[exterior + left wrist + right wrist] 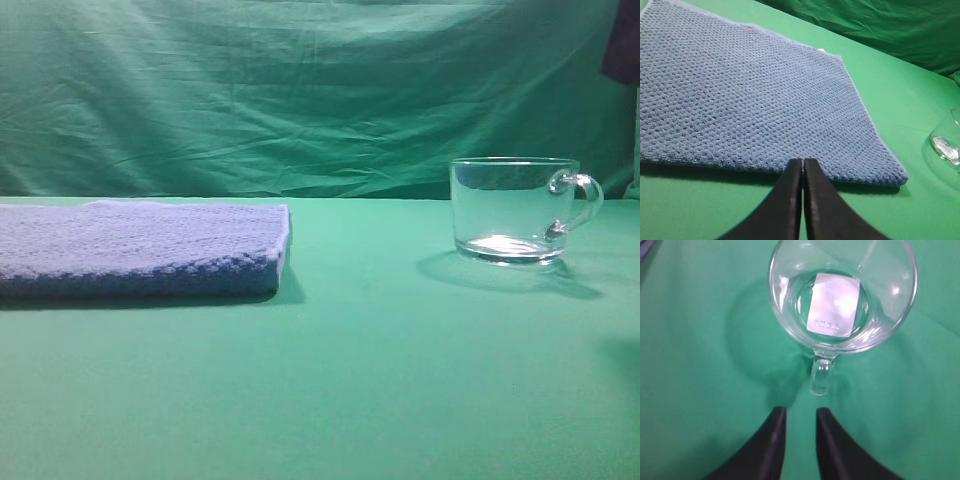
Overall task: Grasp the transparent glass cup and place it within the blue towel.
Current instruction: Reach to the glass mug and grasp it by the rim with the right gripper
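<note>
The transparent glass cup (842, 295) shows you its base label only from the right wrist; right gripper (800, 414) parted, empty, left gripper (803, 162) clenched by the blue towel (750, 95).

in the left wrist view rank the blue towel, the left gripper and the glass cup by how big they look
1. blue towel, fills most of the view.
2. left gripper, closed, looms large only through nearness.
3. transparent glass cup, cut off at the right edge, so unsure.

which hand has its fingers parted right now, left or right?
The right hand: a gap shows between its fingers, lined up with the handle of the transparent glass cup. The left hand, at the blue towel edge, has fingers pressed together.
</note>
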`<state>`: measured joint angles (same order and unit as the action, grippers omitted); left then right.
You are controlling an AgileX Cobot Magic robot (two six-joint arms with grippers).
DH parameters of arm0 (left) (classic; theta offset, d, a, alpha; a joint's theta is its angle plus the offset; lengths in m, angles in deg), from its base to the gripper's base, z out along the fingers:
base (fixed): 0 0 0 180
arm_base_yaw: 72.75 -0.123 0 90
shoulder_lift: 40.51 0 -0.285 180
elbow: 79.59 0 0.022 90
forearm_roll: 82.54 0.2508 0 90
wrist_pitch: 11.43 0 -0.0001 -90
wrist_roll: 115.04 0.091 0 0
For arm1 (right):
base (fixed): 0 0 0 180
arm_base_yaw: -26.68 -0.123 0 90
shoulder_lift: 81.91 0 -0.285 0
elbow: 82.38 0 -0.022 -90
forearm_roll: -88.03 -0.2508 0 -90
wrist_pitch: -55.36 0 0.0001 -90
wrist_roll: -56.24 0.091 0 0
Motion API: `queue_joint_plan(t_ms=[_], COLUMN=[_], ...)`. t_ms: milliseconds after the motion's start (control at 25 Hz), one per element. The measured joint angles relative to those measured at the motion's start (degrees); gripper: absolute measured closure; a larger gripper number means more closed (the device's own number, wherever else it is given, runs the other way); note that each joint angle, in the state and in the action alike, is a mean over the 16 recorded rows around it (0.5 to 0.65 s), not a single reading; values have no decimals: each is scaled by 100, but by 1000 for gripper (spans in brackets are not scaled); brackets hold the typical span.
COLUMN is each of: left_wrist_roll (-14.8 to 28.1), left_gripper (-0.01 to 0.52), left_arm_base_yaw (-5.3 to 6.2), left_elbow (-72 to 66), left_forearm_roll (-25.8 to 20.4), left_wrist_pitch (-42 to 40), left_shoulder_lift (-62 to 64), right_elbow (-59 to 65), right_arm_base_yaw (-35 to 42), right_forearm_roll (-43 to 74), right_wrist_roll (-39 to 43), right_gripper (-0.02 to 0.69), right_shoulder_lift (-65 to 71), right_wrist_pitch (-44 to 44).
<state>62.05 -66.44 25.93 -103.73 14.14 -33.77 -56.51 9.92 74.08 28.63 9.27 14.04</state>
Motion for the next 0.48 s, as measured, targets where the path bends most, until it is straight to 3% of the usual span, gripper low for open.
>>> queue_joint_plan(t_ms=[160,280,360,480], left_wrist_roll=[0,0,0,0], left_gripper=[514,514,514,514], left_arm_base_yaw=[0,0,0,0], left_elbow=[0,0,0,0], left_forearm_roll=[0,0,0,0], left_wrist_pitch=[0,0,0,0], left_shoulder_lift=[0,0,0,0], right_elbow=[-7,-9,-12,-14], right_arm_base_yaw=[-12,-12,-12,-12], right_forearm_roll=[-26,-65,-93,-127], right_wrist_roll=[10,20,28,39], right_gripper=[225,150,137,187], right_shoulder_lift=[286,503,648,851], right_wrist_pitch=[210,430,598,862])
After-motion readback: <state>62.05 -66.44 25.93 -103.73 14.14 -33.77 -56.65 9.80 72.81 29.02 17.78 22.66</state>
